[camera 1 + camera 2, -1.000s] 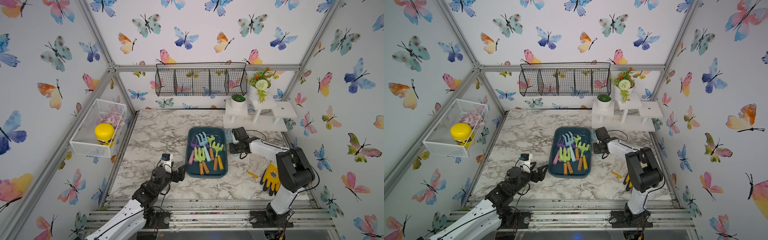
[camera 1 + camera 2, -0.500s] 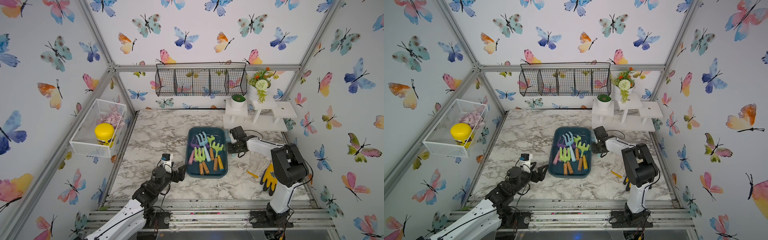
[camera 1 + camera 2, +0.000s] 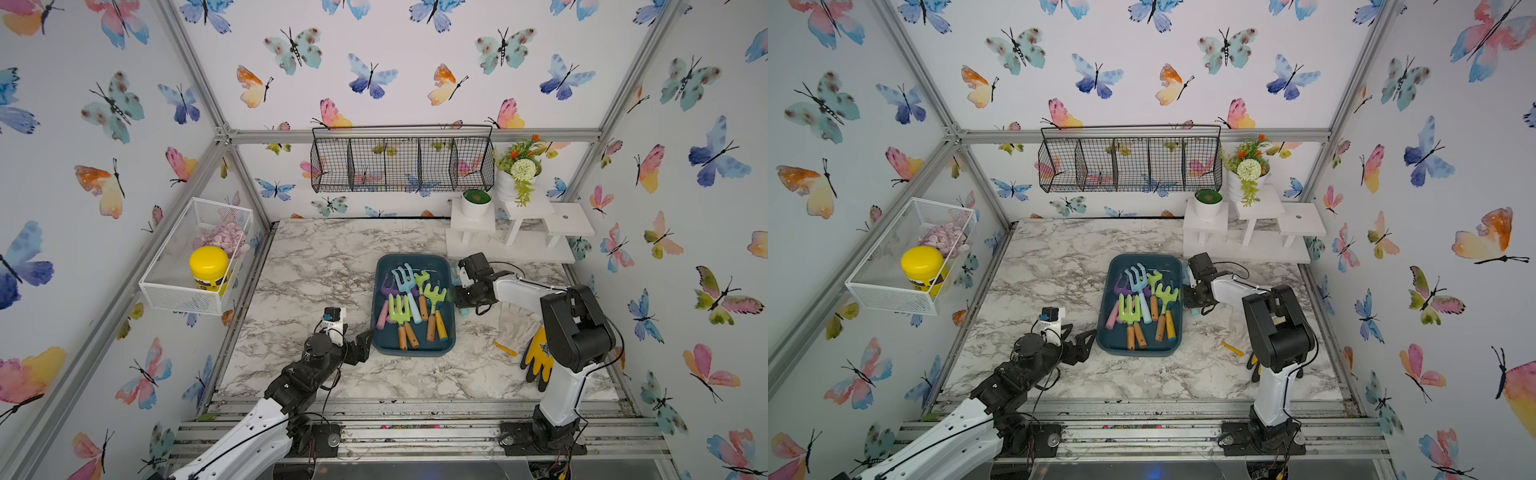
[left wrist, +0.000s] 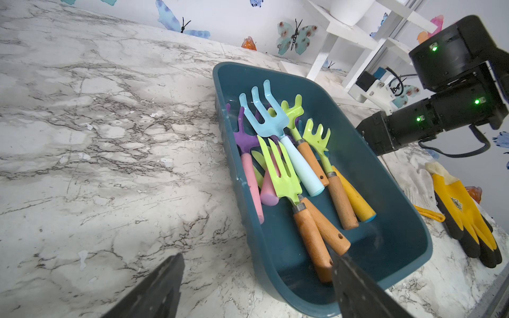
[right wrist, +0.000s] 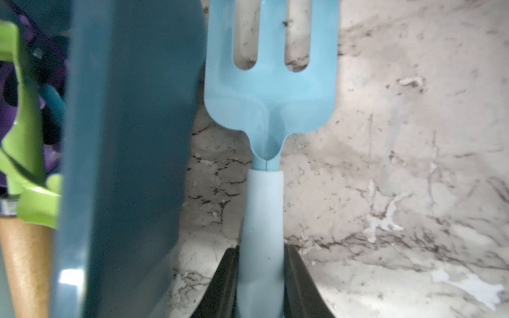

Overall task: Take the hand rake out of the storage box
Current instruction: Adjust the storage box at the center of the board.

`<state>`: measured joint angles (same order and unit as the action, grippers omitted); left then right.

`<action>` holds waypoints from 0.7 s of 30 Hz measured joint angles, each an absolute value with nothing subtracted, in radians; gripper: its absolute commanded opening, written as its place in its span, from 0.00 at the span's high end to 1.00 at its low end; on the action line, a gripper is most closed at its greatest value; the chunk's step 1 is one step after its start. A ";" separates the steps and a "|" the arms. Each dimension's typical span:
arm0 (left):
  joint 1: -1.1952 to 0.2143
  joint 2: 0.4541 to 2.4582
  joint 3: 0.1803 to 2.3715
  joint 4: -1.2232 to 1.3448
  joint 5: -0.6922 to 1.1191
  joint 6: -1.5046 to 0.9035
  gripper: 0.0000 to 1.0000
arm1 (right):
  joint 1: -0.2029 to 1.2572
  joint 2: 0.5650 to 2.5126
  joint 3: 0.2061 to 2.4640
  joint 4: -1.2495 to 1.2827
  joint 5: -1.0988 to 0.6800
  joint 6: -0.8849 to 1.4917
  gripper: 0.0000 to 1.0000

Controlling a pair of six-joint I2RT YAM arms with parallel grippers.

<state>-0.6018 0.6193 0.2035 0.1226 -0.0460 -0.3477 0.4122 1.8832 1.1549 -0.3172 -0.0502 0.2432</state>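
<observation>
Since one second earlier, the right arm's elbow has swung slightly inward and the right gripper [image 5: 261,278] has edged toward the storage box [image 3: 415,350]; the left arm has not moved. That right gripper is closed on the pale handle of one light-blue hand rake [image 5: 271,90]. It holds the rake outside the box, just beside its outer wall, over the marble table [image 3: 328,257]. Only the right wrist view shows this grip; in both top views the gripper body hides most of the rake.

At the box's near corner, the left gripper [image 4: 256,271] has its jaws spread wide and holds nothing. The left wrist view alone shows its fingers straddling that corner.

Box contents: a pile of garden tools [image 4: 283,165], with one blue, one purple and three green heads showing; overlapping handles prevent a sure total.

Beside the right arm: two gloves, one yellow-and-black [image 3: 539,357], one white [image 3: 517,328].

Walls: one white mesh basket [image 3: 178,297] holding one yellow-lidded jar [image 3: 209,266]; one black wire basket [image 3: 401,166] with dividers.
</observation>
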 measured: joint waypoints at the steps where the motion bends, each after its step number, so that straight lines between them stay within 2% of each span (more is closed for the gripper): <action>1: -0.602 0.619 0.204 0.123 -0.046 -0.348 0.11 | 0.414 1.884 1.155 -0.318 -0.050 0.243 0.74; 15: -0.602 0.625 0.204 0.123 -0.046 -0.347 0.11 | 0.461 1.919 1.213 -0.342 -0.036 0.254 0.76; 21: -0.602 0.625 0.204 0.123 -0.046 -0.347 0.11 | 0.461 1.919 1.213 -0.354 0.004 0.302 0.73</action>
<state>-0.6018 0.6247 0.2035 0.1230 -0.0460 -0.3473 0.4610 1.9186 1.2129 -0.3542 0.0044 0.3019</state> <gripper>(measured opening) 0.895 0.270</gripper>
